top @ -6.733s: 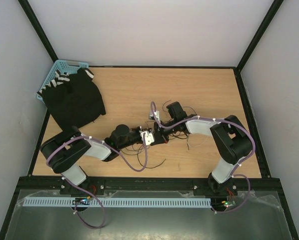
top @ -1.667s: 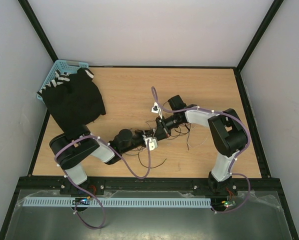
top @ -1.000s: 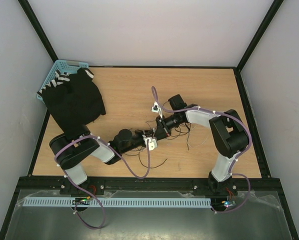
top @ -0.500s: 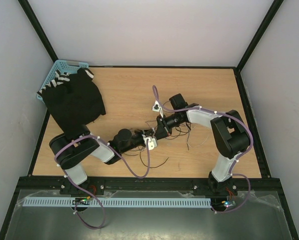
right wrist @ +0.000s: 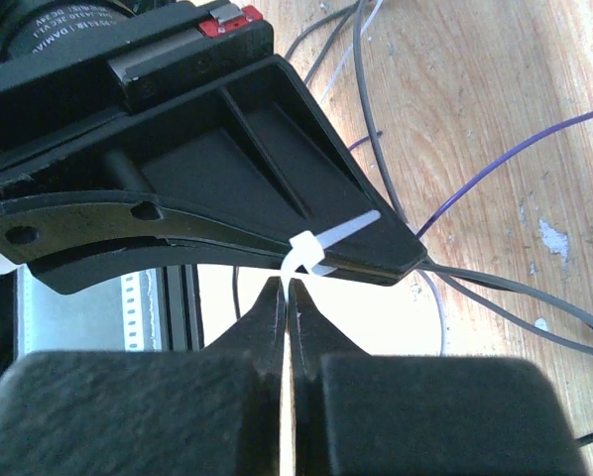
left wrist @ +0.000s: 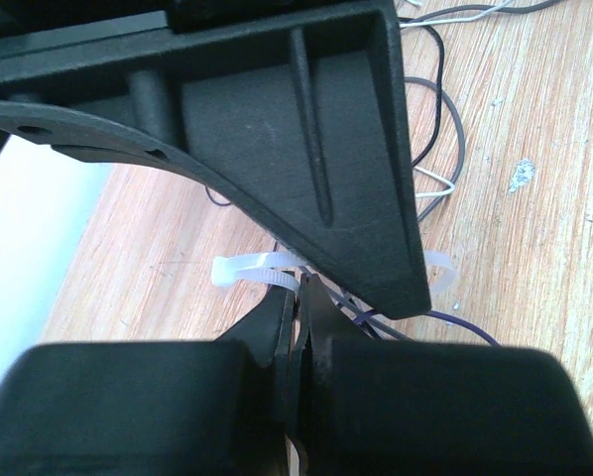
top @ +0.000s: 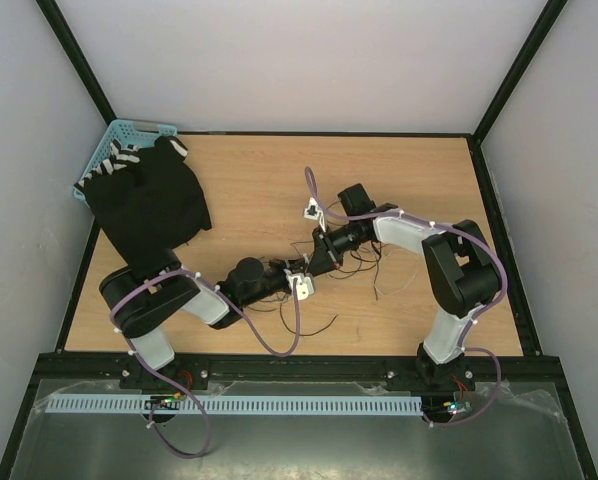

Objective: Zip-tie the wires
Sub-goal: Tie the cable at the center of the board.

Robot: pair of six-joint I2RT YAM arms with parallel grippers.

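**The zip tie (right wrist: 319,244) is looped and pinched from both sides, but not cinched.**
It hangs mid-table between the fingertips. Its strap appears fed through its head, and the loop looks slack in the left wrist view. The right gripper (right wrist: 285,294) is clamped on the tail, and the left gripper (left wrist: 299,294) seems closed on the strap. The wires (right wrist: 374,149) sprawl loose over the table (top: 259,190), mostly to the right. I cannot tell whether any pass through the loop. Gathering them and pulling tight probably remain.

You've got the left gripper (left wrist: 298,290) clamped tight, with the white zip tie (left wrist: 245,270) pinched at its tips and curving left. A big black ribbed part (left wrist: 277,139) sits just above. The wires (left wrist: 437,119) lie loose on the wood table (left wrist: 534,218).
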